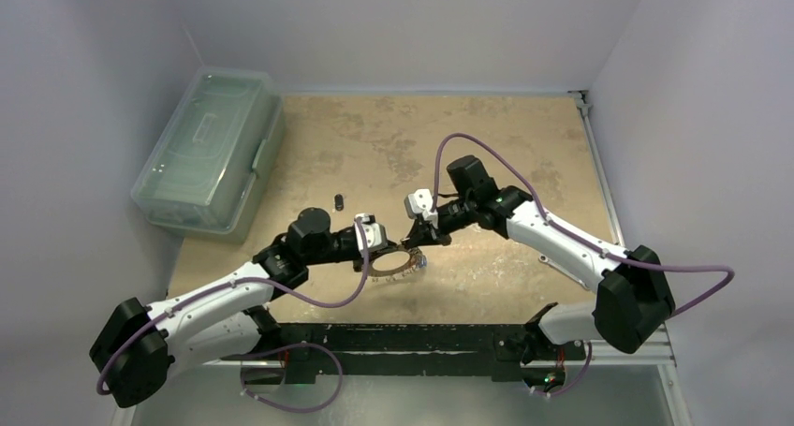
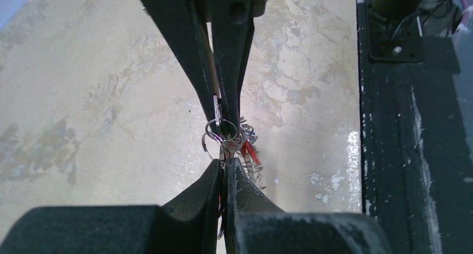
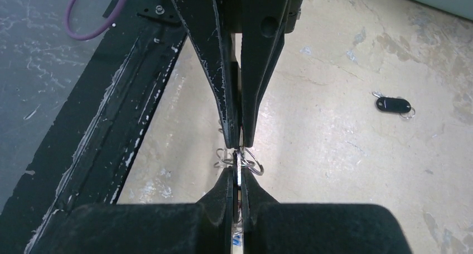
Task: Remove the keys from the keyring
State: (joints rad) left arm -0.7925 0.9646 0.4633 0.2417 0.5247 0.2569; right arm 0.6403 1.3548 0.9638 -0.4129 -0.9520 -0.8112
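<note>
Wide look first: the sandy, blotched table point(image 1: 487, 145) with a clear lidded plastic box point(image 1: 211, 150) parked at its far left corner, and both arms reaching in to meet near the middle of the near edge. The left gripper point(image 1: 367, 255) comes in from the left, the right gripper point(image 1: 419, 249) from the right, tip to tip, and between them sits the keyring point(image 1: 398, 260), held well above the table. Both wrist views show the same thing: each pair of jaws is pressed together on the bunch, the left on the ring's left side and the right on its right. Whether each one pinches the ring wire itself or a key on it, I can't make out. Now the score. The keys point(image 2: 249, 152) fringe the ring in a thick cluster, a red one showing among the silver, with little split rings point(image 2: 215, 135) dangling at the pinch point. Out on the table, a short way beyond the ring and to its left, lies one black tag point(image 3: 393, 104), which looks like the only piece off so far. By my reckoning this job has barely begun, with nearly every key left to work free.
</note>
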